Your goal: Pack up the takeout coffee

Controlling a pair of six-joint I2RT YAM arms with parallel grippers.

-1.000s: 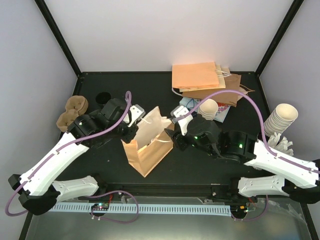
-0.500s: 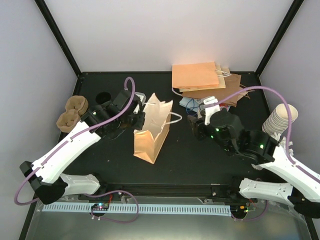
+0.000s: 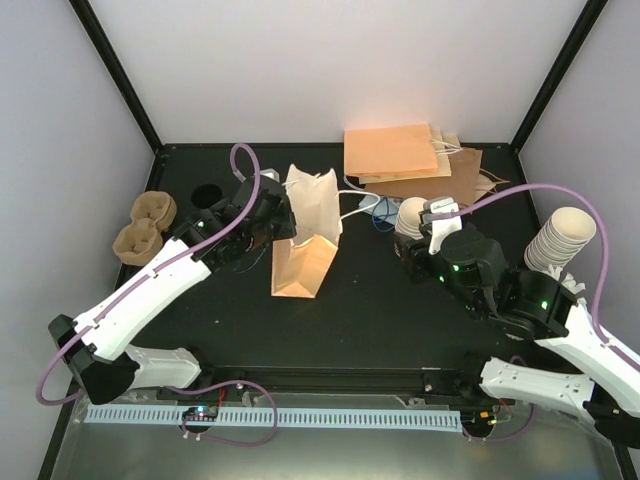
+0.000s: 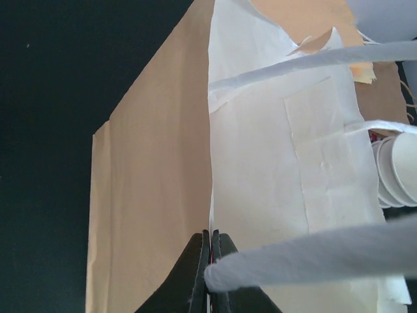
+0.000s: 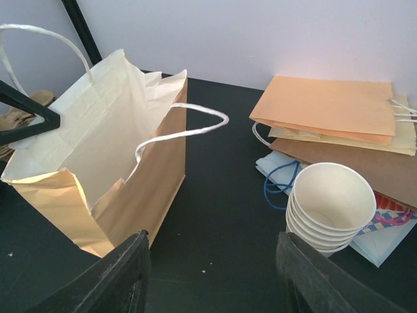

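Pinching the bag (image 4: pixel 150 163) rim in my clamped left gripper (image 4: pixel 210 240), I should hold it upright, mouth wide, while my right gripper (image 5: pixel 214 261), jaws partly apart and empty, faces it; what looks like the lidded coffee (image 3: pixel 205 194) stands apart, left of my left gripper, unpacked.

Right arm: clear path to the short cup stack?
Probably yes. The right gripper is open and empty, and the cup stack stands just ahead to its right, with only bare table between. The paper bag sits well left.
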